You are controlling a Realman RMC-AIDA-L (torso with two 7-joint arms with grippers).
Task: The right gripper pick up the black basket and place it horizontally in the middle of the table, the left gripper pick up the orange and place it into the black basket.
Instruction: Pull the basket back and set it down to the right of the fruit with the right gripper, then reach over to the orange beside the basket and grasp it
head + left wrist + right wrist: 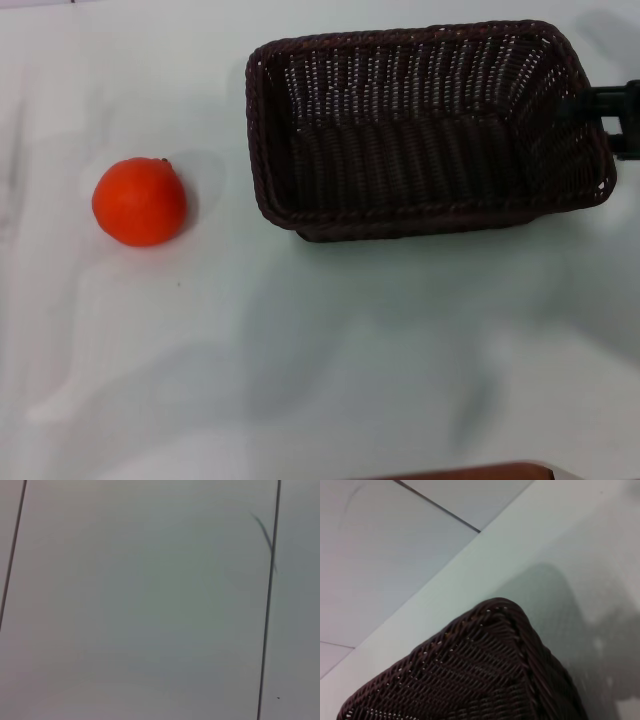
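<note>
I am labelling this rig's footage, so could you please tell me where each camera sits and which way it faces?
Head view: on the robot's head, facing forward and down at the table, the orange, the black basket; the right gripper shows at the basket's right end.
Left wrist view: faces pale panels with dark seams; no body shows.
Right wrist view: close over a basket corner; no fingers show.
Head and right wrist views share the basket.

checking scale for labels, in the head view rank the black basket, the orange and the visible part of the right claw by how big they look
1. black basket, clearly largest
2. orange
3. right claw, smallest, though only partly in frame at the basket's right end
</note>
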